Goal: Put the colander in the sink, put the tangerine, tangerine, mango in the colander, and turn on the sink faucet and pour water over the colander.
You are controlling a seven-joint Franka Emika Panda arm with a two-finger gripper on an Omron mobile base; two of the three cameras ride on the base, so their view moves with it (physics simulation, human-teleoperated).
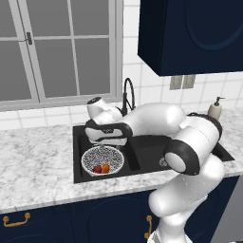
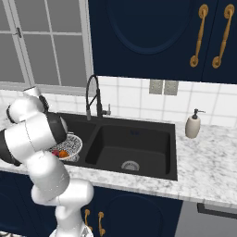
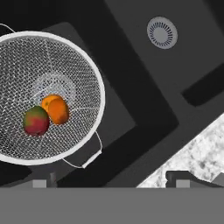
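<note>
The arm (image 1: 190,156) fills the foreground of both base views, its elbow reaching over the sink (image 1: 152,166) toward the left basin. The gripper (image 3: 109,183) hangs above that basin with jaws spread wide and nothing between them; its tips (image 3: 39,183) show at the bottom of the hand view. The colander (image 3: 43,92) sits in the left basin holding the mango (image 3: 36,121) and orange fruit (image 3: 56,108) touching it. Risk: the faucet (image 1: 128,97) stands close behind the wrist, so a careless swing toward its handle could strike the spout or clip the colander rim and shift it from under the outlet. No water runs. The hand view suggests two overlapping tangerines, though this cannot be confirmed; the left base view shows a single orange spot. The right base view alone shows the right basin's drain (image 2: 130,165) and the soap bottle (image 2: 193,126) unobstructed.
</note>
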